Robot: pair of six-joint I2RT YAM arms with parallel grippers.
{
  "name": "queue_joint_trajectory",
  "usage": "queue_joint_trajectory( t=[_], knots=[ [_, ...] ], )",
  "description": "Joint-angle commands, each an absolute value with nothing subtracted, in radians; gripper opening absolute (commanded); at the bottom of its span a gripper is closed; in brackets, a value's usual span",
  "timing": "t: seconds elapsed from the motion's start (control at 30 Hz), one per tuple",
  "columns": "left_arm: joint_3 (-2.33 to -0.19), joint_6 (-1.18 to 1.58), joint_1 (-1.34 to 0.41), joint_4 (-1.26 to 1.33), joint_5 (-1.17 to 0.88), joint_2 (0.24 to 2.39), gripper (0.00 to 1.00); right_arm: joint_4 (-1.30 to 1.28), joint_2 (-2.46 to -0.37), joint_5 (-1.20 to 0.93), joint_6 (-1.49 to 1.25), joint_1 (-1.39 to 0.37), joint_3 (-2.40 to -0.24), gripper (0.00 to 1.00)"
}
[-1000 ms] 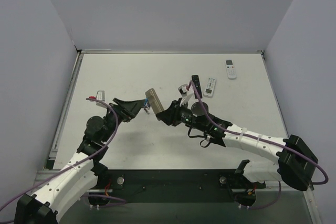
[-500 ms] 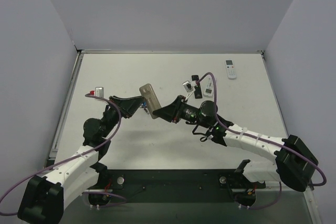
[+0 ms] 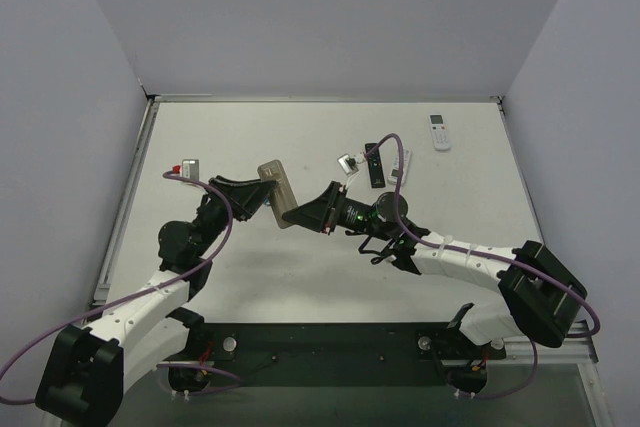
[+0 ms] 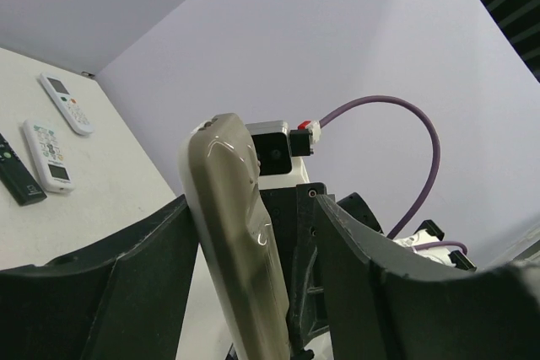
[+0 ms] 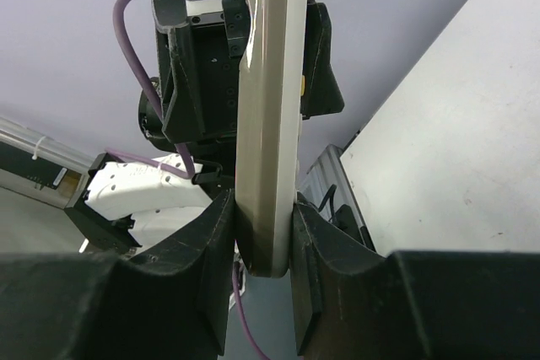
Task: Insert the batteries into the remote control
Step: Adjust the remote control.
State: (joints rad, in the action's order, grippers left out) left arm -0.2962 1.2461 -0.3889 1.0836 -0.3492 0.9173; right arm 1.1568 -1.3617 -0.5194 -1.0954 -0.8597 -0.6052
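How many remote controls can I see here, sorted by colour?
White remotes: 2, one near the back right corner and one beside the black one
Black remote: 1, lying on the table
Grey-tan remote: 1, held up off the table
Total: 4 remotes
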Motion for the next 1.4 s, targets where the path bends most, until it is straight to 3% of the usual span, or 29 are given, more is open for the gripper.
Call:
queue_joint_trajectory(
  t=[0.0,0.23,0.37,0.67,0.8,0.83,0.93,1.03,1.1,1.13,1.17,1.2,1.3,1.37],
  knots=[
    [-0.353,1.264,-0.388,1.200,-0.382,0.922,0.63,1.298,-1.371,-0.563,-1.129,-0.861,-0.649,0.00],
    [-0.351,1.262,-0.383,1.186,-0.361,0.910,0.60,1.290,-1.373,-0.586,-1.129,-0.861,-0.649,0.00],
    [-0.348,1.255,-0.371,1.160,-0.344,0.894,0.66,1.285,-1.370,-0.594,-1.129,-0.861,-0.644,0.00],
    [-0.351,1.249,-0.362,1.123,-0.344,0.888,0.66,1.264,-1.356,-0.600,-1.118,-0.861,-0.647,0.00],
    [-0.347,1.247,-0.360,1.118,-0.333,0.887,0.48,1.255,-1.361,-0.606,-1.114,-0.862,-0.655,0.00],
    [-0.347,1.246,-0.360,1.115,-0.330,0.887,0.39,1.253,-1.362,-0.607,-1.112,-0.862,-0.653,0.00],
    [-0.345,1.243,-0.359,1.108,-0.322,0.885,0.26,1.252,-1.365,-0.611,-1.111,-0.865,-0.653,0.00],
    [-0.342,1.241,-0.354,1.095,-0.316,0.879,0.08,1.236,-1.364,-0.612,-1.094,-0.865,-0.650,0.00],
    [-0.344,1.239,-0.354,1.074,-0.319,0.873,0.00,1.198,-1.352,-0.614,-1.071,-0.867,-0.652,0.10],
    [-0.347,1.238,-0.353,1.062,-0.324,0.870,0.00,1.178,-1.344,-0.614,-1.030,-0.867,-0.653,0.27],
    [-0.348,1.233,-0.353,1.043,-0.327,0.859,0.00,1.120,-1.333,-0.612,-1.003,-0.865,-0.653,0.37],
    [-0.351,1.230,-0.350,0.991,-0.336,0.854,0.00,1.079,-1.303,-0.601,-0.967,-0.865,-0.658,0.55],
    [-0.379,1.216,-0.342,0.823,-0.347,0.827,0.00,0.835,-1.220,-0.562,-0.807,-0.865,-0.701,0.80],
    [-0.406,1.198,-0.338,0.687,-0.351,0.810,0.00,0.630,-1.162,-0.529,-0.685,-0.870,-0.751,0.86]
  ],
)
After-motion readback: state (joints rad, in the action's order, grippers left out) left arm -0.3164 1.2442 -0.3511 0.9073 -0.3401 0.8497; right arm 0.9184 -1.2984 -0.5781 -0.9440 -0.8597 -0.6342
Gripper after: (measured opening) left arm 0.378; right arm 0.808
